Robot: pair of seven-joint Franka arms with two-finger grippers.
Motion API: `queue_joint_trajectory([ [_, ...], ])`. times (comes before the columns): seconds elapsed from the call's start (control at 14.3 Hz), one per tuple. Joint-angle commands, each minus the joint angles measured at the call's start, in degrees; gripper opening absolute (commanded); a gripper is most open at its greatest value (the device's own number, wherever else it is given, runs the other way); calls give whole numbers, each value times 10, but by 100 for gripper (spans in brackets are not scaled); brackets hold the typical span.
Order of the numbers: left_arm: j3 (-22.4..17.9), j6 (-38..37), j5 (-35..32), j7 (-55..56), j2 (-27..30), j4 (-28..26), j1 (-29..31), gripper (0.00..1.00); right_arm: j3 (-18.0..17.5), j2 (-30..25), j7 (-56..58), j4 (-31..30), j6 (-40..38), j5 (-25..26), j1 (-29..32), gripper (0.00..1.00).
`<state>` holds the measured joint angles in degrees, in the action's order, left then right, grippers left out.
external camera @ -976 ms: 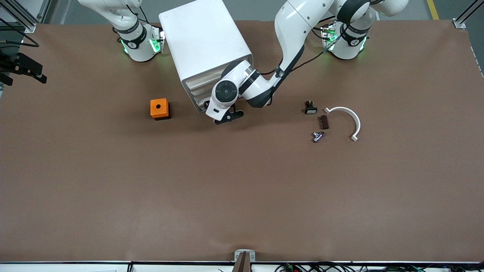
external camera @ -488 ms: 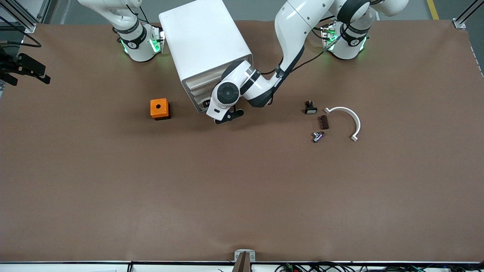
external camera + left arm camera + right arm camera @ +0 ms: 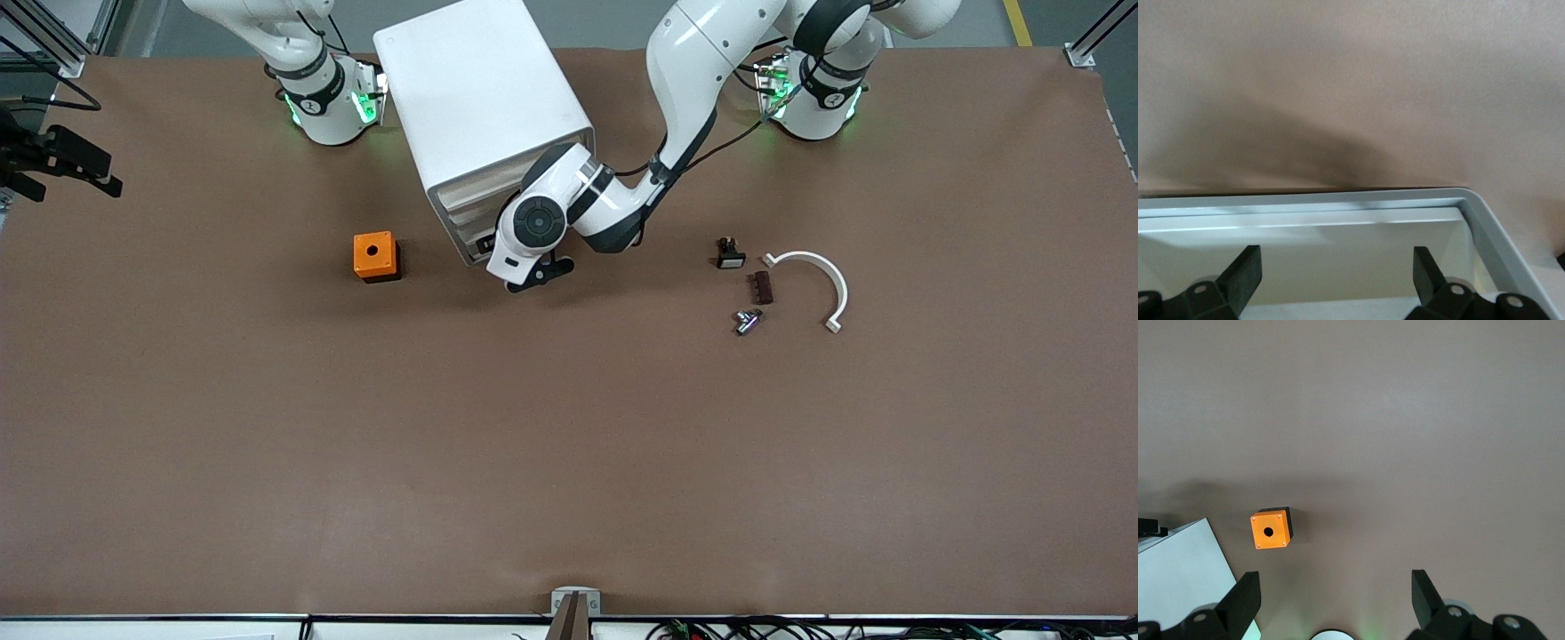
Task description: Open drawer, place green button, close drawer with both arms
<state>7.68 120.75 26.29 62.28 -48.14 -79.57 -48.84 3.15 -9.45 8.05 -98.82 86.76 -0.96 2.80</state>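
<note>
Brown matting is covering the table (image 3: 569, 444). Nearest the front camera, toward the left arm's end, a small metal part (image 3: 747, 321) is lying beside a white curved bracket (image 3: 822, 276), with a dark brown block (image 3: 761, 287) and a black-and-white switch (image 3: 730, 253) just above them in the front view. Farther back, an orange box (image 3: 374, 256) is sitting toward the right arm's end. The left gripper (image 3: 1337, 267), its fingers spread apart and holding nothing, is poised just in front of the white cabinet (image 3: 480, 98). The right gripper (image 3: 1337, 593), also spread apart and empty, is waiting high over the table. The button cannot be made out.
</note>
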Motion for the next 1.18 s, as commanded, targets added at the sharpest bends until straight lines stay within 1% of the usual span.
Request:
queue_joint_trajectory([
  [0.0, -14, 3, -11, -5, 11, 0, 9, 100, -5, -8, -8, -3, -5, -7, 5, 100],
  [0.14, -17, 3, -42, -28, 18, 5, 32, 100, -5, -8, -8, -3, -3, -7, 5, 100],
  [0.28, -17, 3, -71, -97, 32, 5, 66, 100, -5, -8, -6, -3, 0, -7, 5, 100],
  [0.35, -17, 3, -82, -135, 49, 5, 82, 100, -4, -8, -4, -3, 2, -5, 5, 100],
  [0.56, -17, -3, -91, -250, 95, -2, 131, 100, -4, -8, -4, -3, 7, -5, 5, 100],
  [0.7, -18, -22, -92, -283, 117, -7, 153, 100, -4, -8, -4, -3, 9, -5, 5, 100],
  [0.77, -18, -39, -105, -298, 127, -8, 164, 100, -4, -8, -4, -3, 9, -5, 5, 100],
  [0.84, -16, -51, -125, -317, 139, -18, 176, 100, -4, -8, -4, -3, 9, -5, 5, 100],
  [0.91, -14, -52, -126, -333, 158, -38, 186, 100, -4, -8, -4, -3, 9, -5, 5, 100],
  [1.12, -14, -53, -126, -396, 229, -116, 218, 100, -5, -8, -5, -3, 9, -6, 4, 100],
])
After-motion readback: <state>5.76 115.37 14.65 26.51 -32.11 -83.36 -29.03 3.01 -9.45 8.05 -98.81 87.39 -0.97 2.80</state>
